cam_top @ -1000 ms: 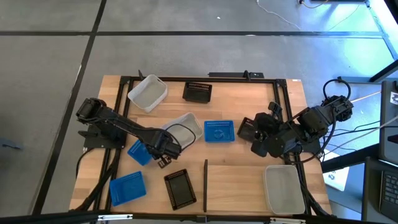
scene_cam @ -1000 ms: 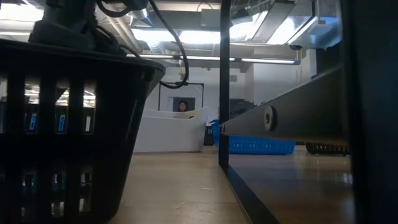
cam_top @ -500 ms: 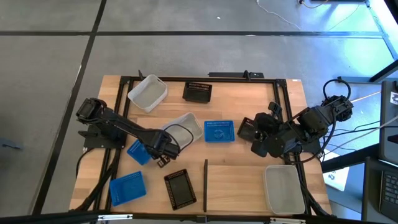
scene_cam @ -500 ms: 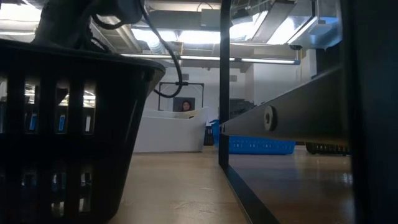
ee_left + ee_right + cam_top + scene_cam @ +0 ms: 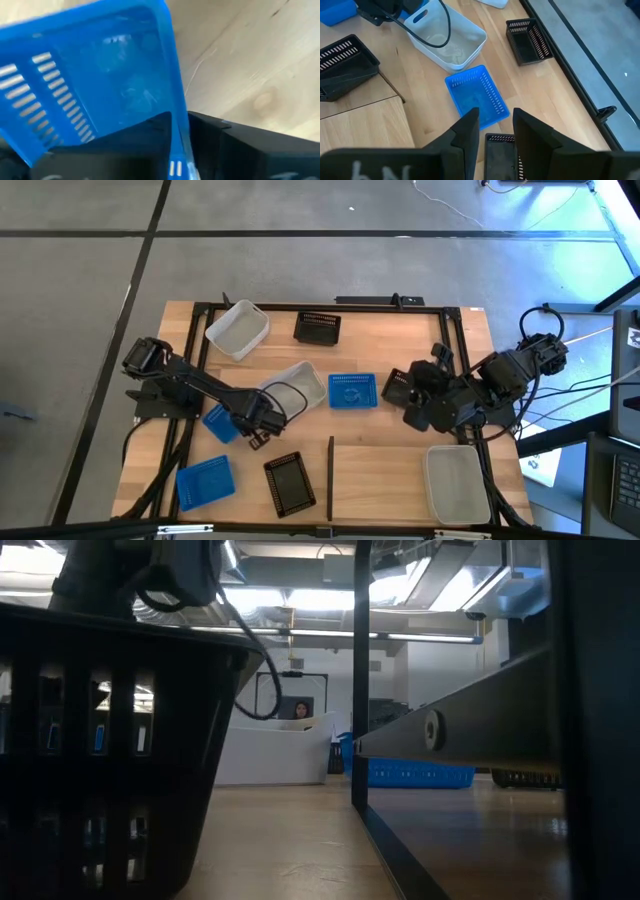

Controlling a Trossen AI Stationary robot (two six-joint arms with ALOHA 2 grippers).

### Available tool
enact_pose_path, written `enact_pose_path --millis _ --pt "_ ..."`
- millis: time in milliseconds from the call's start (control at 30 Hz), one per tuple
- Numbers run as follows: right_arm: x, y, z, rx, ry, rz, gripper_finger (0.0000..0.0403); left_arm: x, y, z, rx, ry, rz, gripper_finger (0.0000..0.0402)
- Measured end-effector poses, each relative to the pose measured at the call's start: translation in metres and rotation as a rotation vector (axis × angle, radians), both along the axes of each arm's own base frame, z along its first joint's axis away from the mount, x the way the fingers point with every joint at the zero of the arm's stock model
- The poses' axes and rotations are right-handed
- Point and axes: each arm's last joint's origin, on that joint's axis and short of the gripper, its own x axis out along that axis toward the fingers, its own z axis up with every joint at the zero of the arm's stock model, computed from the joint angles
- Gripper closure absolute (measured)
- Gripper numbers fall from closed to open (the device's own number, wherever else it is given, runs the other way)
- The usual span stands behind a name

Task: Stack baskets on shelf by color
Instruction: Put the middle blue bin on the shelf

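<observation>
- Your left gripper (image 5: 255, 432) is at the rim of a blue basket (image 5: 221, 423) on the left part of the table (image 5: 400, 470). It sat a bit closer to the black basket (image 5: 288, 483) before.
- In your left wrist view, the blue wall sits between the fingers, but you cannot tell if they pinch it.
- Your right gripper (image 5: 494, 131) has not moved. Its fingers are apart with nothing in them, above a second black basket (image 5: 397, 388) and just beside another blue basket (image 5: 476, 96).
- The shelf (image 5: 380, 475) lies flat at the front, with a white basket (image 5: 456, 481) on its right end.
- None of the baskets have moved, except the blue one at your left gripper, which has shifted slightly to the left.
</observation>
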Motion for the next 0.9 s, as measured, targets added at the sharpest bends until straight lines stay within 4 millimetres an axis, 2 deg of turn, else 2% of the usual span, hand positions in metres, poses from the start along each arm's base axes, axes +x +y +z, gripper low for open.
enact_pose_path --millis 67,200,433,567,700,900 --pt "0.001 -0.001 0.000 -0.002 0.000 -0.006 0.0286 0.000 0.000 0.000 -0.007 0.007 0.003 0.0392" --pt "0.003 -0.005 0.000 -0.018 0.010 -0.006 0.0286 0.002 -0.001 0.013 -0.004 0.038 -0.072 0.0400" --pt "0.007 -0.014 0.000 -0.058 0.034 0.000 0.0286 0.006 -0.003 0.068 0.129 0.129 -0.345 0.0401" --pt "0.015 -0.019 -0.002 -0.130 0.023 0.017 0.0286 0.008 -0.003 0.102 0.271 0.154 -0.574 0.0401" --pt "0.027 -0.027 0.001 -0.223 -0.037 -0.001 0.0286 0.017 -0.003 0.124 0.395 0.103 -0.803 0.0401" --pt "0.045 -0.038 0.010 -0.306 -0.118 0.007 0.0286 0.023 0.003 0.137 0.663 0.166 -1.025 0.0401"
